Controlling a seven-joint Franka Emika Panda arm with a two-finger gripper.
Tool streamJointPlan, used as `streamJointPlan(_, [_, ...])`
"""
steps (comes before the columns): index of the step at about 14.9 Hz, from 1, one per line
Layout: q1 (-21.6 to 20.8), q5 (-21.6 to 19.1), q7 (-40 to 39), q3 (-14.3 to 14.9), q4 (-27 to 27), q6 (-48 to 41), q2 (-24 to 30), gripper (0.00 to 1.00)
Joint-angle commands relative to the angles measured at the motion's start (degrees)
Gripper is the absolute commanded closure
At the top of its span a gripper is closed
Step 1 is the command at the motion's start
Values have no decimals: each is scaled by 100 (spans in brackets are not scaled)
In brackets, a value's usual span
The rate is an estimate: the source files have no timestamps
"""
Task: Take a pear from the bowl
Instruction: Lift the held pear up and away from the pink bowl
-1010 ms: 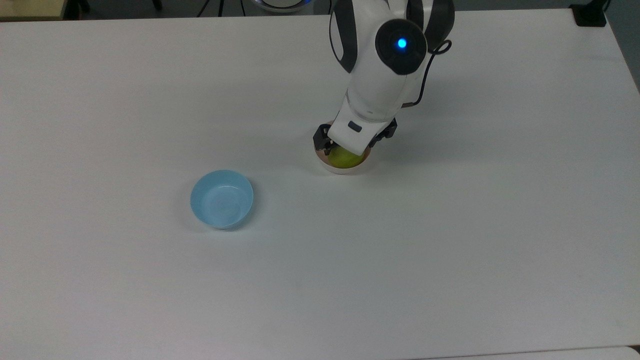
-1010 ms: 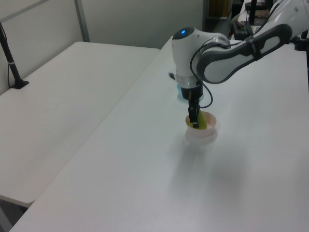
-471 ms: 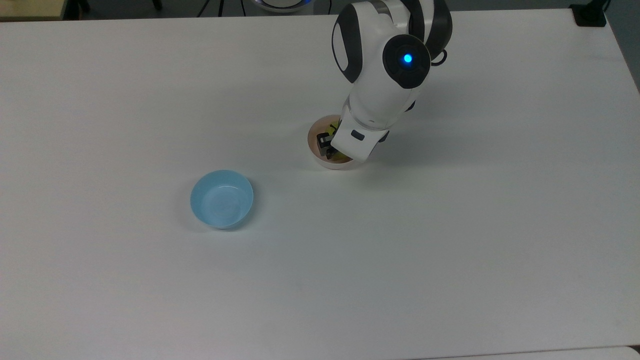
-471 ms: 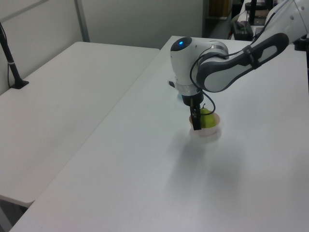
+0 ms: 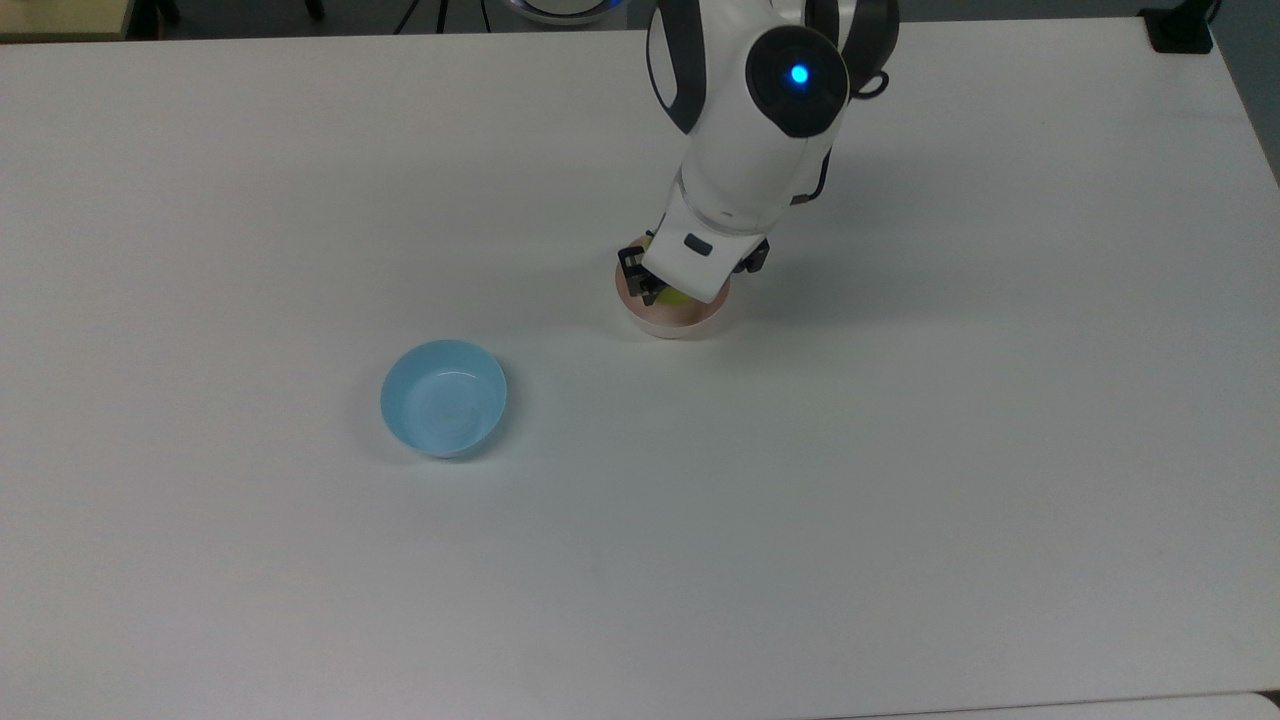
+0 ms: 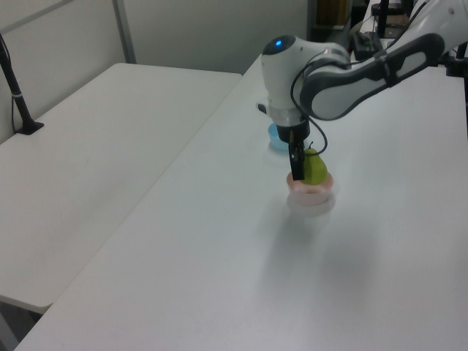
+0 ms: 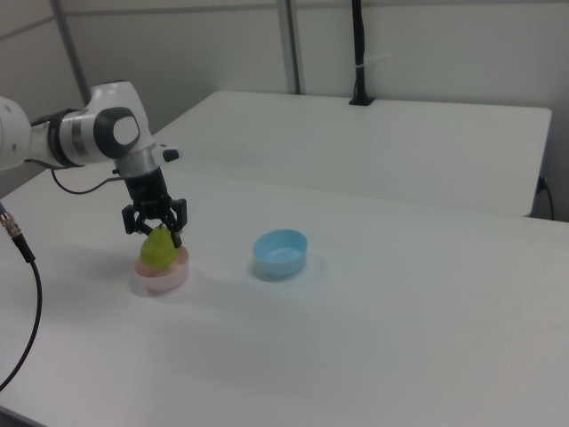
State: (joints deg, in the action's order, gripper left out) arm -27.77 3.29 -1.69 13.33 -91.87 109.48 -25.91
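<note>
The yellow-green pear (image 7: pixel 157 251) hangs upright, stem up, with its lower end about level with the rim of the pale pink bowl (image 7: pixel 163 276). My gripper (image 7: pixel 157 234) points straight down and is shut on the pear, one finger on each side. In the left view the pear (image 6: pixel 315 169) sits beside a dark finger (image 6: pixel 295 159) above the bowl (image 6: pixel 311 194). From the top view my gripper (image 5: pixel 690 272) covers most of the pear (image 5: pixel 672 296), and the bowl (image 5: pixel 676 320) shows below it.
A light blue bowl (image 5: pixel 443 398) stands empty on the white table (image 5: pixel 900 450), toward the top view's lower left of the pink bowl. It also shows as the light blue bowl (image 7: pixel 281 253) and, behind my arm, the light blue bowl (image 6: pixel 277 137). A second table (image 6: pixel 88 161) stands alongside.
My gripper, which reached down into the pink bowl around the pear, has risen with the pear held in it. The pink bowl has shifted slightly on the table.
</note>
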Motion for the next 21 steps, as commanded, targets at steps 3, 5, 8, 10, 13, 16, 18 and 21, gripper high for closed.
streamJointPlan(3, [157, -162, -208, 117, 221, -760, 805, 63])
streamJointPlan(5, [367, -144, -401, 126, 222, -919, 1087, 63])
streamJointPlan(8, [746, -83, -709, 196, 222, -1130, 1378, 63])
streamJointPlan(10, [1254, -74, -937, 144, 222, -1218, 1466, 63])
streamJointPlan(13, [1844, -83, -1289, 117, 178, -1219, 1466, 63])
streamJointPlan(16, [2056, -65, -1439, 117, 90, -1131, 1082, 63])
streamJointPlan(18, [2047, -56, -1422, 126, 81, -798, 756, 63])
streamJointPlan(21, [2012, -48, -1343, 135, 72, -420, 316, 61])
